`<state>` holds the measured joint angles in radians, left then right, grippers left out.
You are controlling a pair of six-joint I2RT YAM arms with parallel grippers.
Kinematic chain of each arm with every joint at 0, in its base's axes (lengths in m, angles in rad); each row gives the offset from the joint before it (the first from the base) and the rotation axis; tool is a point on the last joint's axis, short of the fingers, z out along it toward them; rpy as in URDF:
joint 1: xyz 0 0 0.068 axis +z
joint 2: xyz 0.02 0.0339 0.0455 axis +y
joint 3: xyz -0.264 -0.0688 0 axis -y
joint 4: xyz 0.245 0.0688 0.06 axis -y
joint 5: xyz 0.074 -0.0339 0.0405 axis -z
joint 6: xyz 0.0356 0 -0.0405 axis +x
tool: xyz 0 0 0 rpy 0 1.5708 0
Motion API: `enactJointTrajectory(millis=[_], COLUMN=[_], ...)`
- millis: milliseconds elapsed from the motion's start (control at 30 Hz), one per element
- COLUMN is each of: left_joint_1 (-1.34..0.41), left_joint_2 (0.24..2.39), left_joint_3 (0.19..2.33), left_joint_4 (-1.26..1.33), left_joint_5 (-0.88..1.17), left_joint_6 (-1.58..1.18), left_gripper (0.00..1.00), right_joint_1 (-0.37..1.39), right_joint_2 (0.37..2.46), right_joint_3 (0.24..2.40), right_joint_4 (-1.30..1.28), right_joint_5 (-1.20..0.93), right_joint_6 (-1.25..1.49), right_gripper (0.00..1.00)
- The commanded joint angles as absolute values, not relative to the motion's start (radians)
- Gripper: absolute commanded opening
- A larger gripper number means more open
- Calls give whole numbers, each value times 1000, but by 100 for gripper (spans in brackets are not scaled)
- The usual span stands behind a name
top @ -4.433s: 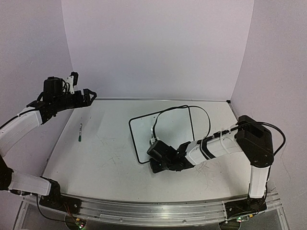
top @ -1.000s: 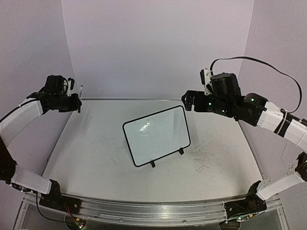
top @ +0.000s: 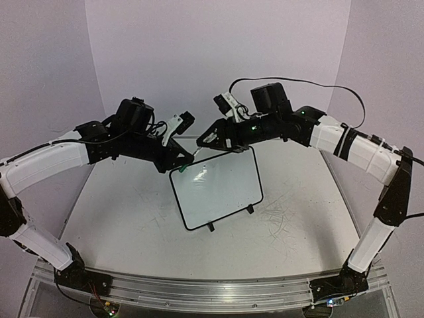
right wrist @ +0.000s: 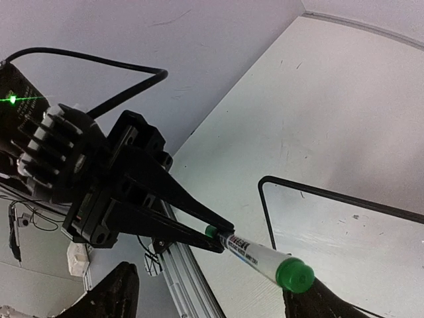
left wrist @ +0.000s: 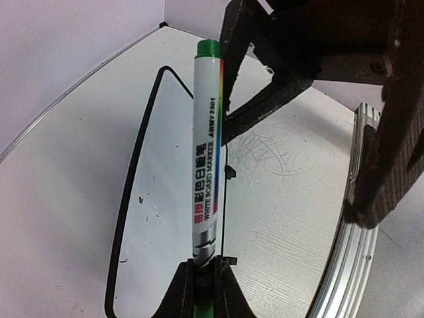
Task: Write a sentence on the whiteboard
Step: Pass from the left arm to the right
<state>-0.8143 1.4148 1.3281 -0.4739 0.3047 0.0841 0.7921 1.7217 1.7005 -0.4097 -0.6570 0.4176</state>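
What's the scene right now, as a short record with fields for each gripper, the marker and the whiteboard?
left gripper: shut on the marker, holding it by its tail end
right gripper: open, fingers on either side of the marker's cap
marker: green cap on, held in the air above the whiteboard's far edge
whiteboard: on the table, turned at an angle, no sentence on it, only a few specks
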Motion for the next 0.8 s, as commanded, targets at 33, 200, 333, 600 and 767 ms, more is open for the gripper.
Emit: enactJointTrajectory(millis=[33,200,333,600,767], left_joint_1=[-848,-871,-874,-873,-871], left_joint_2=[1388,1386,1383,1323,1282], left_joint_3=[1368,1355,1355,1315,1288], left_joint_4=[-492,-492,-492,-469,-449], left_joint_5=[324,328,330,333,426], left_joint_6=[115,107,102,17,-46], left_gripper=[0,0,0,59,79], right_joint_1=[788,788,788,783,783], right_joint_2=[1747,1762,1760,1694,1600], right_joint_3=[1676,1664,1644,1580,1514], right_joint_4=[-390,-378,-364,-334,-261], right_joint_5=[-738,-765,-766,-789,-833], right_joint_6=[409,412,424,399,348], right_gripper=[69,52,27,0,0])
